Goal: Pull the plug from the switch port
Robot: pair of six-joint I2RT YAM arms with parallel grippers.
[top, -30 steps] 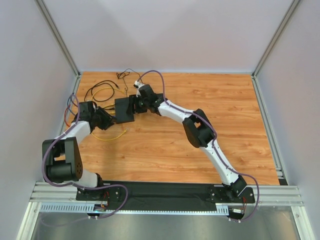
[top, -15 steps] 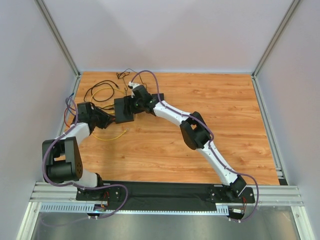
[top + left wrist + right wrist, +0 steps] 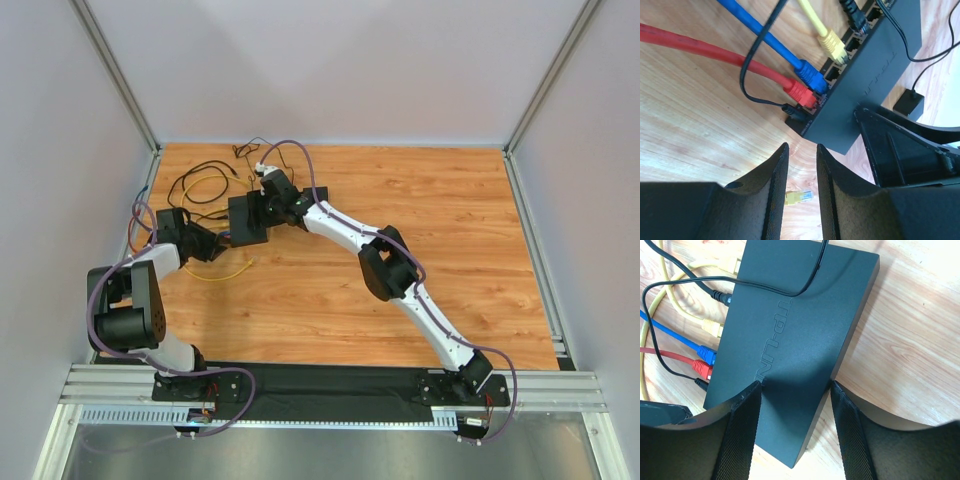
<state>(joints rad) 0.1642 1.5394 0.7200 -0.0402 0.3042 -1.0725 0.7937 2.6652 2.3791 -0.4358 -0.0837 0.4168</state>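
Observation:
The black switch (image 3: 247, 218) lies flat at the table's back left; it also shows in the left wrist view (image 3: 875, 75) and the right wrist view (image 3: 800, 315). A red plug (image 3: 800, 94), a blue plug (image 3: 812, 77), a yellow plug (image 3: 832, 45) and a black plug (image 3: 856, 21) sit in its ports. My left gripper (image 3: 801, 147) is slightly open and empty, a short way back from the port edge. A loose yellow plug (image 3: 800, 196) lies on the table below its gap. My right gripper (image 3: 796, 385) is open, its fingers set over the switch's near corner.
Black cables (image 3: 200, 180) loop behind the switch, and a yellow cable (image 3: 228, 272) lies in front of it. A small black adapter (image 3: 907, 102) on a thin wire sits beyond the switch. A black power plug (image 3: 792, 111) enters the switch beside the red plug.
My left gripper has drawn back a little to the left, away from the switch's port edge. My right gripper shifted slightly left onto the switch and has stayed there.

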